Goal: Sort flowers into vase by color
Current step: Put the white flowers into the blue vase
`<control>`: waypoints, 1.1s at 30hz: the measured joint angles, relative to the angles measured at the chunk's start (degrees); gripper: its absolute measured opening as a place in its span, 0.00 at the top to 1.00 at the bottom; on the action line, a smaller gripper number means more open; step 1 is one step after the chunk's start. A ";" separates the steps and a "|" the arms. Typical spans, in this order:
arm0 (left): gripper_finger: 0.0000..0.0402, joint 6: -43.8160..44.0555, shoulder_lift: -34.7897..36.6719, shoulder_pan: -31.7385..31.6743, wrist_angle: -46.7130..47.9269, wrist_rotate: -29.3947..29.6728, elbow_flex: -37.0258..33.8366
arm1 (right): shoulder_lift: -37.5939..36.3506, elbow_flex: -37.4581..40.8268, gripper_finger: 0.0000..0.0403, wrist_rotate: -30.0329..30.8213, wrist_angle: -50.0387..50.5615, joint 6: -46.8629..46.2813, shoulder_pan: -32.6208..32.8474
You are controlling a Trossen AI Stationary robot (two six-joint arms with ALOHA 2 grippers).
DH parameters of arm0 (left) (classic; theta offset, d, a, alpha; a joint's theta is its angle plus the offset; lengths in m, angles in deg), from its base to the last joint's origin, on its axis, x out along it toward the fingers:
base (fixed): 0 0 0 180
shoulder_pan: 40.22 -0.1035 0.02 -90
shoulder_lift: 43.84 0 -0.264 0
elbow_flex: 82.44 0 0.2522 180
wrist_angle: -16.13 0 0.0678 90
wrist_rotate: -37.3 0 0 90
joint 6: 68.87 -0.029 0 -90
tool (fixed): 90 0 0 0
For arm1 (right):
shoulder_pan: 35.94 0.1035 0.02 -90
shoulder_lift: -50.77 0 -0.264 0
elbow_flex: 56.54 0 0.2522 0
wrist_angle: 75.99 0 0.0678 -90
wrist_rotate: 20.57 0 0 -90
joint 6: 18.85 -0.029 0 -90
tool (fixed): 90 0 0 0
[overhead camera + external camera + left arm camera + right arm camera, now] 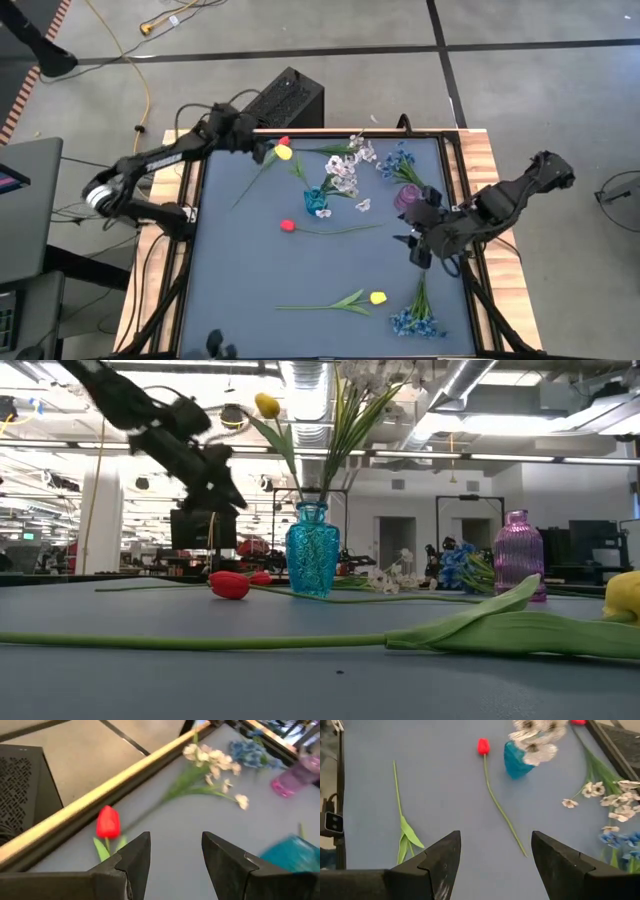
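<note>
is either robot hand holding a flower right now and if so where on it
Nothing is held. The left hand is open above the mat near a red tulip, with only bare mat between its fingers. The right hand is open too, empty.

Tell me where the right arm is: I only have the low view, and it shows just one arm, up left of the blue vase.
Observer: The right hand hovers at the table's right edge, beside the purple vase, open and empty.
Operator: And the arm I can see?
Observer: That is the left hand, open, above a red tulip that lies by the table's far rail.
Operator: Any flowers out of my sight?
Observer: A blue spray lies at the near right corner.
</note>
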 joint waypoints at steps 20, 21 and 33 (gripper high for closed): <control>0.59 -36.93 -46.08 6.02 30.46 0.56 48.07 | -4.82 0.00 0.33 1.80 1.08 -6.68 0.07; 0.59 -38.35 -47.64 6.41 32.67 2.64 50.08 | -4.82 0.00 0.33 1.70 0.98 -7.18 0.07; 0.59 -47.25 -55.65 7.57 44.32 10.03 59.35 | -4.84 0.00 0.33 1.22 0.93 -11.13 0.16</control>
